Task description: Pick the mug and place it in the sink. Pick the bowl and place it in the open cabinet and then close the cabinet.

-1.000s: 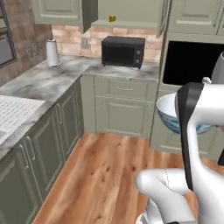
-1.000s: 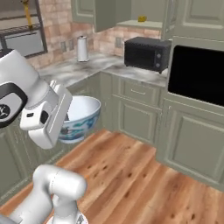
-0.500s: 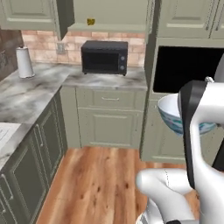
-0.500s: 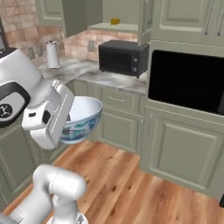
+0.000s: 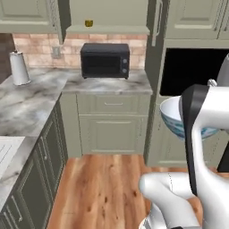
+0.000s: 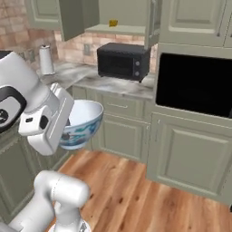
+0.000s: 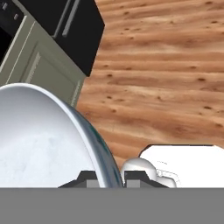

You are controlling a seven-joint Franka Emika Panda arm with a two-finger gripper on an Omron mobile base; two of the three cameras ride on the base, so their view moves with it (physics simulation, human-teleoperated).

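One bowl pinched by its rim, carried above the wooden floor.
Seen along the hand, the fingers sit closed on the rim, one inside and one outside; the open cabinet stands higher up, above the microwave.

The bowl is held in the air over the floor, its rim clamped between the jaws. The microwave is set on the tabletop below the open cabinet. A paper roll is placed to its left.
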